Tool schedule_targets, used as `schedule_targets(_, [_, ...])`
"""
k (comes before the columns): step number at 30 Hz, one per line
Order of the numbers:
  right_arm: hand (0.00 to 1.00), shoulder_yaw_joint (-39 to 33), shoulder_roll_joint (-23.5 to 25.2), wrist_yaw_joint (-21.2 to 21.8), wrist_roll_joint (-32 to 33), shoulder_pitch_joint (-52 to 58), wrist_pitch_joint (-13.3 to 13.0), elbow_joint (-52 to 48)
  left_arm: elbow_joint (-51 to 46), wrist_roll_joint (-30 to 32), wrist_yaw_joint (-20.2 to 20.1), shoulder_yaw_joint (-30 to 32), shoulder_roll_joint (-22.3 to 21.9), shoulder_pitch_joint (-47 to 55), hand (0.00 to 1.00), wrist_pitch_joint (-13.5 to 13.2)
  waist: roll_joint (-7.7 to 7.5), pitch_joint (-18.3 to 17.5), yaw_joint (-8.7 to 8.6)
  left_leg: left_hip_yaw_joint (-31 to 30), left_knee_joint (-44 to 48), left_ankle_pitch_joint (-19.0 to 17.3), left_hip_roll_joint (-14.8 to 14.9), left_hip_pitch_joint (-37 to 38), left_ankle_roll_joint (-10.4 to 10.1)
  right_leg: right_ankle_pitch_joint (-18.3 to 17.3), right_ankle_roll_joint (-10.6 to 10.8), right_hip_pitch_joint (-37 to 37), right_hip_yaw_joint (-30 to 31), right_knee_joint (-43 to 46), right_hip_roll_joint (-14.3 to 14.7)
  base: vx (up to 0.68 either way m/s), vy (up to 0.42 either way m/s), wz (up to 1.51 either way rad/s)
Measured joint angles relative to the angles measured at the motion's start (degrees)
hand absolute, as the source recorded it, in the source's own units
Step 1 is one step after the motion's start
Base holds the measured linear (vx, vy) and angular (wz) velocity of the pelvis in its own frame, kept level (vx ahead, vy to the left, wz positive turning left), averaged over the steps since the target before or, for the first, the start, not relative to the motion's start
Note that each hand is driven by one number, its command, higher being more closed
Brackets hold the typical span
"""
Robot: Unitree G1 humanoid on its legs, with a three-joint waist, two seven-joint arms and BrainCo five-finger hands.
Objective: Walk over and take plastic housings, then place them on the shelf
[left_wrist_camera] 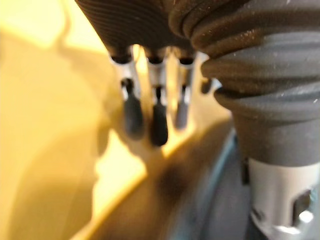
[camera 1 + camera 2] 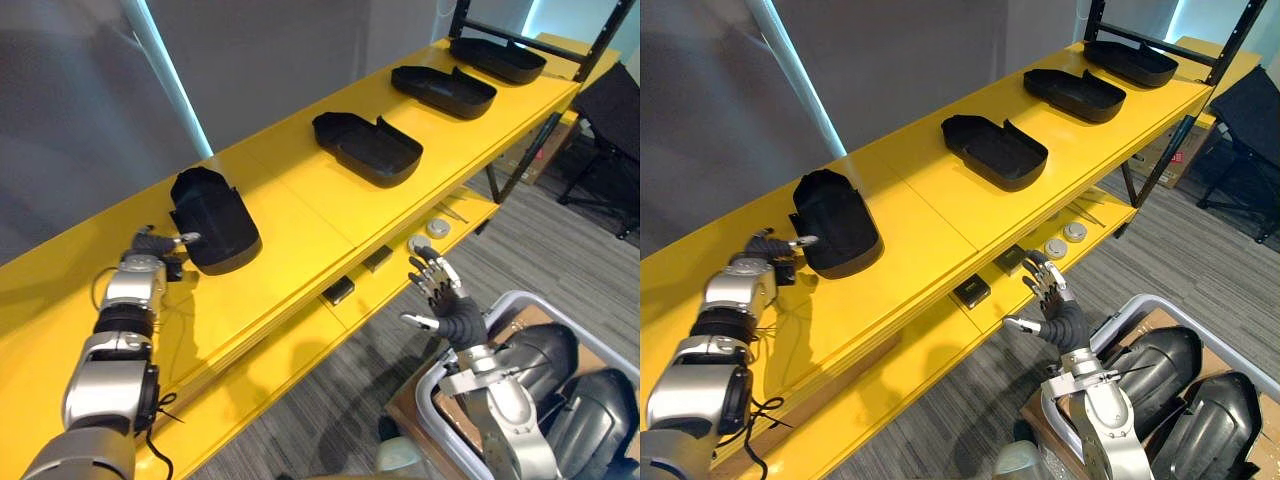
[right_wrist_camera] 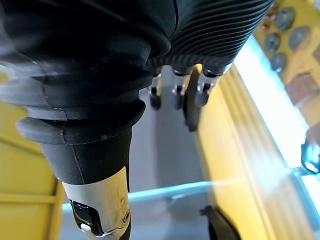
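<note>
Several black plastic housings lie in a row along the yellow shelf top (image 2: 300,215). The nearest housing (image 2: 212,220) sits at the left end, and others (image 2: 368,148) (image 2: 443,90) (image 2: 497,58) follow toward the far right. My left hand (image 2: 152,247) is in the air above the shelf just left of the nearest housing, open, its thumb tip at the housing's rim. The left wrist view shows its fingers (image 1: 157,122) straight over the yellow surface. My right hand (image 2: 447,298) hangs open, holding nothing, in front of the lower shelf. More housings (image 2: 545,355) lie in a grey bin (image 2: 520,300) at lower right.
The lower yellow shelf (image 2: 300,350) holds two small black boxes (image 2: 339,291) (image 2: 377,259) and two round discs (image 2: 418,243) (image 2: 438,228). A black rack post (image 2: 545,130) stands at the shelf's far end. A dark chair (image 2: 612,110) stands on the grey carpet beyond.
</note>
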Motion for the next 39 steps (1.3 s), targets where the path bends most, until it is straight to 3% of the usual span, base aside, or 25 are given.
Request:
schedule_targets(3, [0.0, 1.22, -0.02, 0.04, 1.35, 0.03, -0.26, 0.31, 0.01, 7.09, -2.44, -0.89, 4.86, -4.72, 0.0, -0.36, 0.05, -0.15, 0.14, -0.02, 0.0, 0.06, -0.02, -0.04, 0.05, 0.04, 0.02, 0.01, -0.01, 0.0, -0.04, -0.01, -0.009, 0.0])
schedule_targets(6, [0.0, 2.07, -0.37, 0.01, 2.38, -0.14, -0.62, 0.62, -0.03, 11.2, -4.47, -2.98, 7.21, -6.34, 0.0, -2.58, 0.6, -1.33, 0.23, -0.1, -0.04, 0.06, -0.04, -0.12, 0.05, 0.04, 0.02, 0.01, -0.14, -0.03, -0.09, 0.0, 0.0, 0.02])
schedule_targets(9, [0.0, 4.17, -0.87, -1.26, 2.45, -1.04, -2.08, 2.45, -0.19, 15.39, -3.66, -7.1, 7.34, -7.1, 0.0, -5.19, 0.99, -2.85, 0.17, -1.25, -0.06, 0.22, -0.08, -0.36, 0.09, 0.03, 0.02, 0.64, -1.45, -0.22, -0.2, -0.01, -0.004, 0.16])
schedule_targets(13, [0.0, 6.05, -0.96, -3.0, 2.38, -1.4, -2.75, 3.61, -0.5, 16.52, 0.87, -8.77, 7.33, -7.61, 0.0, -7.9, 0.8, -3.56, 0.71, -2.84, -0.12, 0.88, -0.21, -1.2, 0.26, 0.03, 0.01, 0.86, -2.92, -0.36, -0.43, -0.05, -0.027, 0.19])
schedule_targets(16, [0.0, 6.74, -1.08, -3.94, 2.26, -1.74, -4.09, 5.16, -3.1, 12.1, 5.3, -9.03, 7.33, -7.55, 0.0, -10.11, 0.23, -4.14, 2.03, -3.4, -0.75, 1.47, -0.22, -1.15, 0.11, 0.03, 0.0, 1.02, -3.39, -0.4, -0.31, -0.04, -0.029, 0.14])
schedule_targets(20, [0.0, 7.58, -1.27, -4.56, 2.36, -4.28, -4.19, 5.2, -13.51, 0.28, 11.0, -6.95, 6.88, -1.75, 0.0, -16.18, -0.35, -5.26, 3.26, -4.99, -1.62, 2.32, -0.51, -1.23, 0.28, 0.03, 0.01, 1.83, -5.21, -0.77, -0.5, -0.01, -0.023, 0.21])
schedule_targets(22, [0.0, 7.39, -1.13, -4.55, 3.51, -5.2, -4.1, 5.49, -26.83, -9.07, 14.03, 0.84, -0.02, 9.49, 0.0, -22.61, -0.19, -7.29, 4.78, -6.55, -2.21, 2.74, -0.77, -1.74, 0.38, 0.04, 0.03, 2.14, -6.83, -0.94, -0.6, 0.02, -0.019, 0.3])
schedule_targets(23, [0.0, 7.27, -1.05, -4.54, 3.5, -5.3, -4.1, 5.59, -30.23, -10.02, 14.93, 2.53, -2.34, 12.44, 0.0, -24.26, -0.2, -7.6, 5.28, -6.97, -2.44, 2.9, -0.82, -1.79, 0.4, 0.04, 0.03, 2.29, -7.46, -0.95, -0.64, 0.03, -0.02, 0.46])
schedule_targets(25, [0.0, 6.93, -0.32, -4.69, 3.48, -6.42, -4.08, 7.14, -44.8, -12.27, 18.07, 7.28, -12.03, 26.66, 0.0, -31.97, -0.53, -7.88, 7.17, -8.95, -3.36, 3.68, -1.01, -1.59, 0.51, 0.02, 0.02, 3.48, -9.58, -1.05, -0.71, 0.0, -0.017, 0.43])
schedule_targets(26, [0.0, 6.73, 0.0, -4.87, 3.48, -6.6, -4.07, 7.57, -48.4, -12.26, 18.73, 8.01, -14.8, 30.45, 0.0, -33.56, -0.7, -7.94, 7.72, -9.63, -3.44, 3.75, -1.05, -1.61, 0.5, 0.01, 0.03, 3.83, -10.04, -1.14, -0.73, -0.03, -0.02, 0.43])
schedule_targets(28, [0.0, 5.32, 1.6, -6.14, 3.36, -7.4, -4.01, 8.61, -58.35, -12.21, 20.01, 8.79, -24.77, 43.73, 0.0, -38.94, -1.53, -8.43, 10.83, -11.58, -3.96, 4.34, -1.34, -1.63, 0.47, -0.4, -0.13, 4.96, -12.65, -1.16, -0.92, -0.03, -0.016, 0.47])
schedule_targets(32, [0.0, 3.66, 4.25, -8.86, 3.18, -10.45, -3.47, 10.17, -65.36, -11.99, 18.9, 8.82, -31.15, 55.53, 0.0, -42.75, -2.44, -8.82, 14.08, -14.72, -6.28, 6.06, -1.84, -1.26, 0.39, -2.77, -0.21, 5.9, -15.83, -0.07, -1.26, -0.07, -0.028, 0.49])
schedule_targets(33, [0.0, 2.12, 8.24, -12.5, 1.12, -12.11, -2.13, 11.65, -72.97, -12.35, 4.76, 8.27, -35.54, 60.68, 0.0, -47.58, -4.85, -7.6, 15.03, -16.58, -6.29, 7.03, -1.61, -2.98, 0.18, -2.54, 0.05, 5.61, -18.47, -0.07, -1.01, -0.04, -0.011, 0.04])
schedule_targets(39, [0.0, 1.99, 8.25, -12.4, 1.12, -12.06, -2.13, 11.95, -72.97, -12.55, 4.44, 8.03, -35.51, 60.69, 0.0, -47.58, -4.57, -7.36, 15.01, -16.69, -6.28, 7.08, -1.61, -2.84, 0.17, -2.53, 0.05, 5.7, -18.48, 0.14, -1.02, 0.0, 0.0, 0.0])
